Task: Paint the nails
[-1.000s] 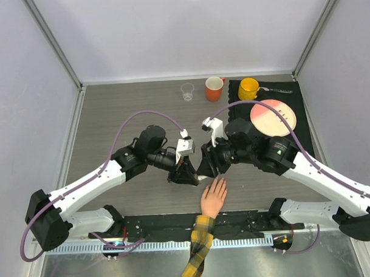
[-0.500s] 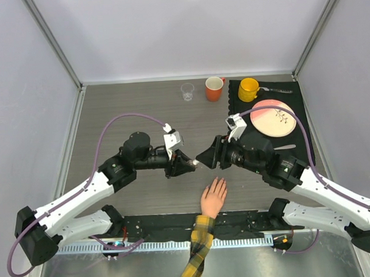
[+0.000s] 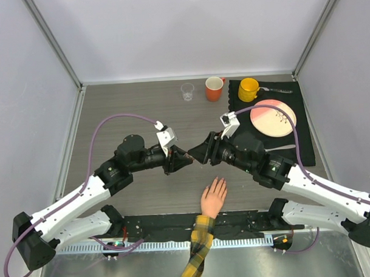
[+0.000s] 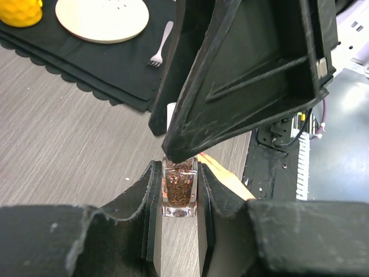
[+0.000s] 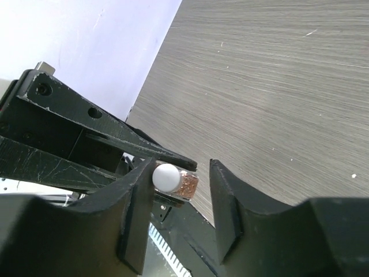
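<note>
Left gripper fingers clamp the polish bottle mid-frame. Right gripper fingers gape around its cap; uncapping needs closing, then twisting.

The top camera looks steeply down from above and behind the arm bases over the whole table. Each wrist camera peers close along its own fingers, facing the other; both share the glitter polish bottle, below mid-frame.
</note>
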